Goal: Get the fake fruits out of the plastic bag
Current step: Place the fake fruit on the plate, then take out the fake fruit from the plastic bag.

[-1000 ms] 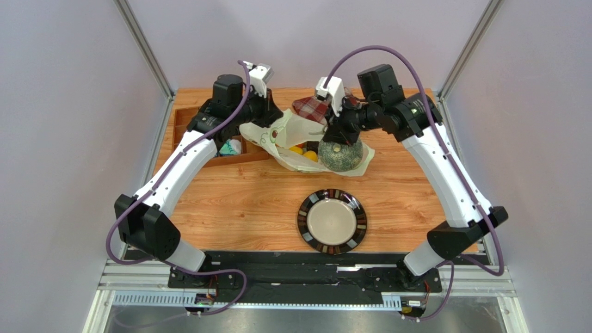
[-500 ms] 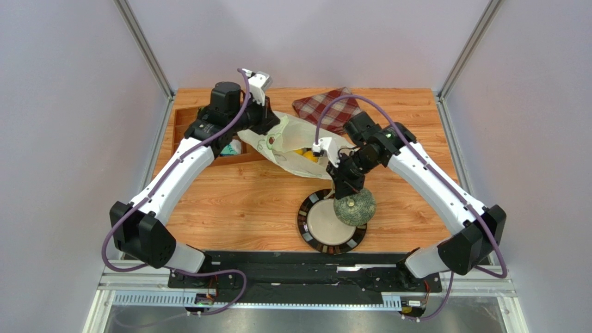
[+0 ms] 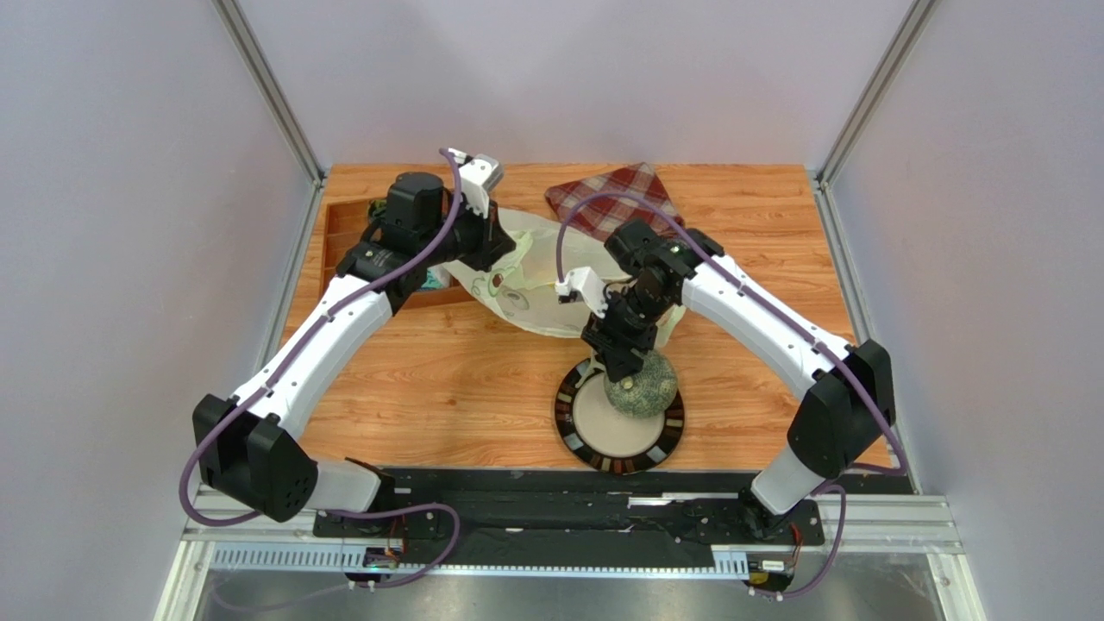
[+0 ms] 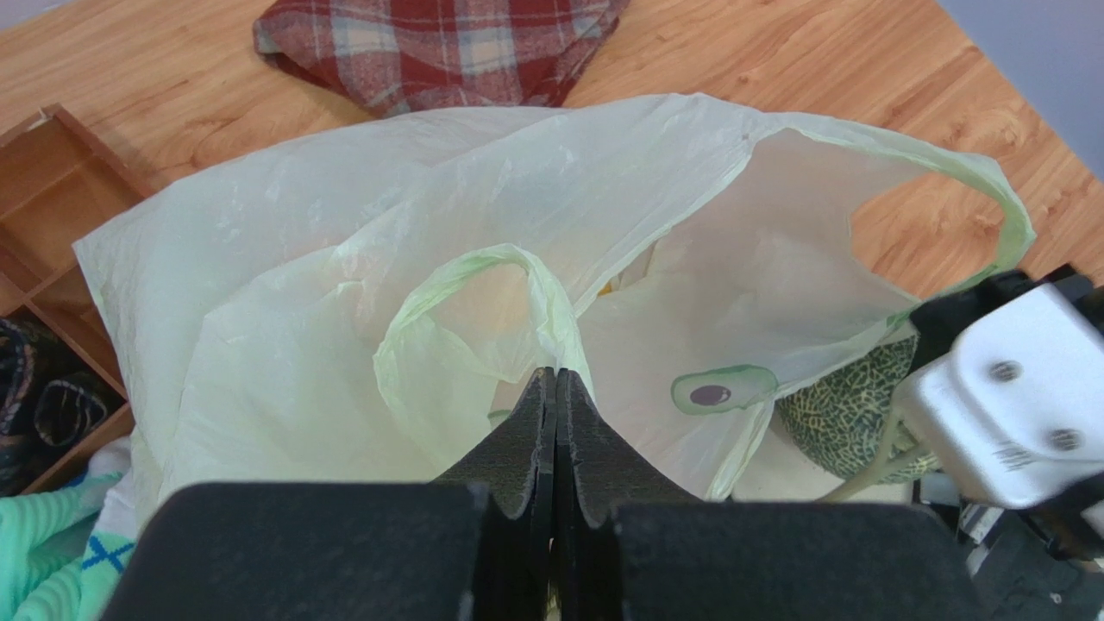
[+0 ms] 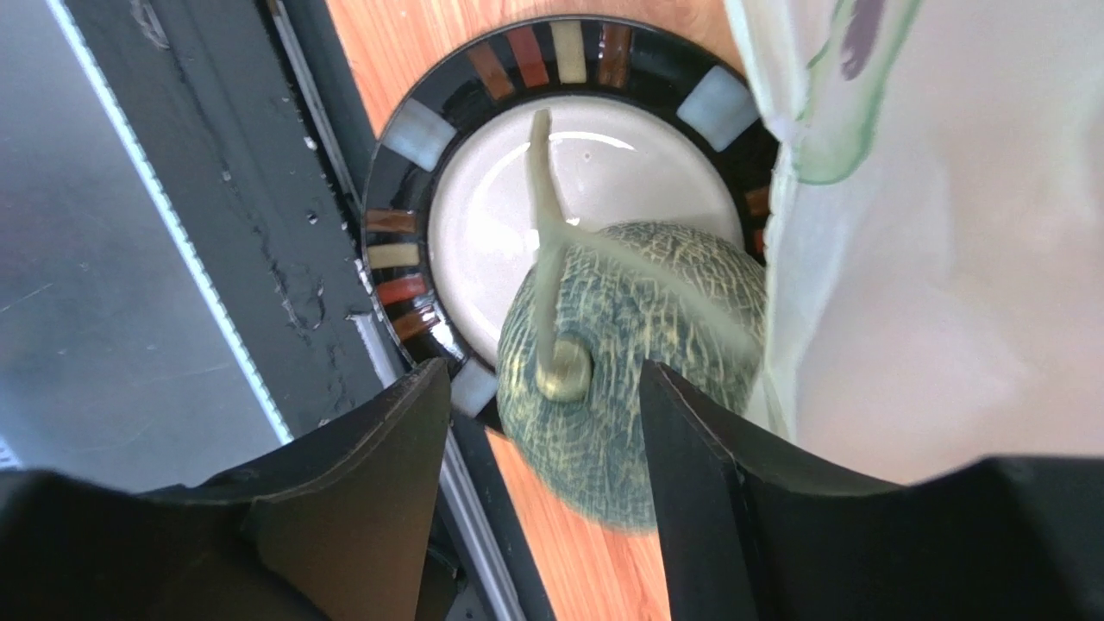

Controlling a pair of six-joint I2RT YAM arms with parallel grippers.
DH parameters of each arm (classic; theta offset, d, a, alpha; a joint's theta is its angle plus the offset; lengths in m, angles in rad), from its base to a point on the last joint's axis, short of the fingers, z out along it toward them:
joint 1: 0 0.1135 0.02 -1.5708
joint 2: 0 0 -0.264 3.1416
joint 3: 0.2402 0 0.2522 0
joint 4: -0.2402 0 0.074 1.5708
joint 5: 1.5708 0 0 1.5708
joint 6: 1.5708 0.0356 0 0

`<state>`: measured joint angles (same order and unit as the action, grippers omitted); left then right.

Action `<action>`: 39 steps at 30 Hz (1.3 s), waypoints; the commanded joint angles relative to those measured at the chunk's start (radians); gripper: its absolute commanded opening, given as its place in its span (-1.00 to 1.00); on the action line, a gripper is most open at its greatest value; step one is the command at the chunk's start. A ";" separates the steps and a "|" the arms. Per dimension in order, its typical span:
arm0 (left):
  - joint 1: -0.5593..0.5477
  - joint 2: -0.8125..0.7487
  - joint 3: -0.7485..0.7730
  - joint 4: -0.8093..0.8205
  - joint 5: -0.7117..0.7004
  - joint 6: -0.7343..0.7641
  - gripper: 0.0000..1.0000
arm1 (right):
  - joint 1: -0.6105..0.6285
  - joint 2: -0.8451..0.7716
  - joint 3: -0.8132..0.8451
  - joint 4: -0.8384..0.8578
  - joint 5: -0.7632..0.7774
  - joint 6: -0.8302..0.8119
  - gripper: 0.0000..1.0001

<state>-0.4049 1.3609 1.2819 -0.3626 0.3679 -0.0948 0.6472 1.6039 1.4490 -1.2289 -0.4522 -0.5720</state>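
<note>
Well, the netted melon (image 5: 596, 453) sits at the right rim of the plate (image 5: 402, 130), lower centre of the overhead frame. It looks hard, light and prone to rolling, best pinched by its T-stem, which points up; being round, it has no real long axis. The right hand (image 5: 544, 375) straddles that stem, fingers (image 5: 376, 466) apart. The left hand (image 4: 555, 382) is clamped on a handle of the limp plastic bag (image 4: 324, 285).

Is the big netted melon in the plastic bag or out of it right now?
Out. The melon sits on the right edge of the plate, outside the plastic bag, with the right gripper open over it.
</note>
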 commanded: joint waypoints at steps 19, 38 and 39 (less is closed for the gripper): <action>0.005 -0.146 -0.145 0.001 0.058 -0.014 -1.00 | -0.017 0.267 0.326 0.270 0.256 0.014 -0.44; 0.009 -0.118 -0.145 -0.050 0.112 -0.013 -1.00 | -0.049 0.634 0.642 0.238 0.351 0.107 -0.42; 0.009 -0.117 -0.145 -0.050 0.112 -0.013 -1.00 | -0.047 0.639 0.645 0.232 0.346 0.104 -0.40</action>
<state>-0.4030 1.2404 1.1316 -0.4072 0.4557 -0.1062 0.5999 2.2204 2.0396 -0.9791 -0.0868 -0.4644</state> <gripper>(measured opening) 0.007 0.287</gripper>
